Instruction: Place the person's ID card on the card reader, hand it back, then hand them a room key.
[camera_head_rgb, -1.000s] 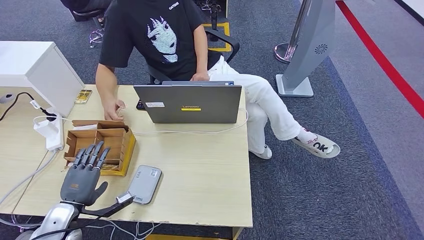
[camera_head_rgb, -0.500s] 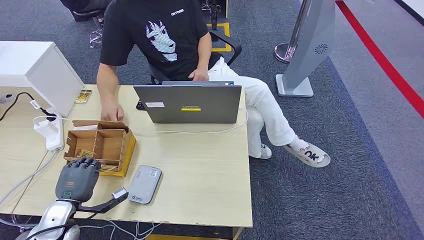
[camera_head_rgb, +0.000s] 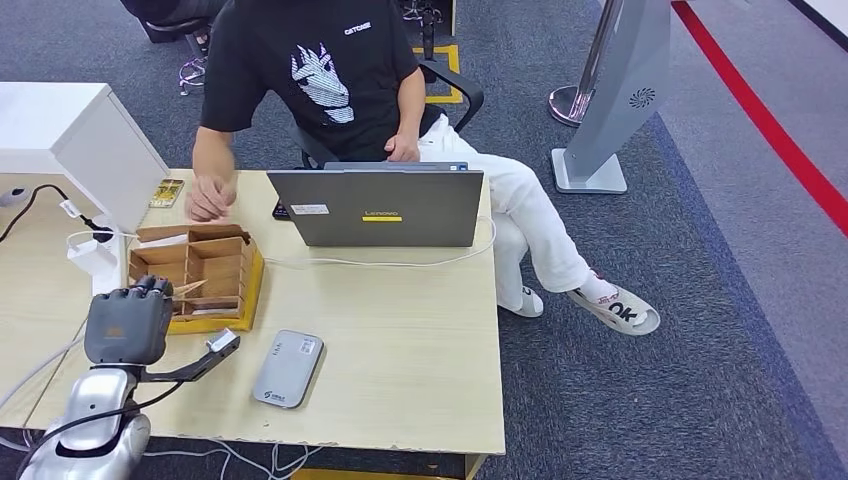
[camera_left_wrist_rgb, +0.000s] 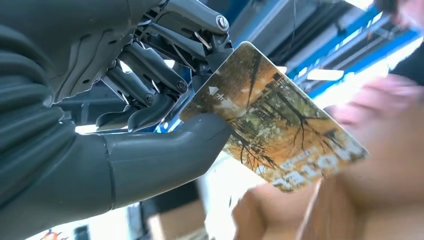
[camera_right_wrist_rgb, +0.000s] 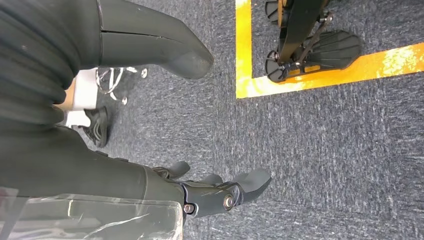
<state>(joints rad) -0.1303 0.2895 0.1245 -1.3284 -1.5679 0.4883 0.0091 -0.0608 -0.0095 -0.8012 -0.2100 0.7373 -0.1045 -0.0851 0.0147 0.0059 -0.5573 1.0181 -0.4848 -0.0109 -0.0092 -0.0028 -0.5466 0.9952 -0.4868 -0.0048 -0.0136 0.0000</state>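
Across the desk (camera_head_rgb: 400, 330), my left hand (camera_head_rgb: 127, 322) has lifted from the wooden box (camera_head_rgb: 205, 270), now pinching a room key (camera_left_wrist_rgb: 272, 127). Right hand (camera_right_wrist_rgb: 220, 192) hangs loosely spread, holding nothing. Handover looks next.

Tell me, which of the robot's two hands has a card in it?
The left hand: it pinches a card with an orange tree picture. The right hand hangs over the carpet holding nothing.

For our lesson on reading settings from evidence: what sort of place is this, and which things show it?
Probably a mock hotel check-in desk in an office or lab: a wooden desk with a laptop, a grey card reader, and a wooden card box, on grey carpet.
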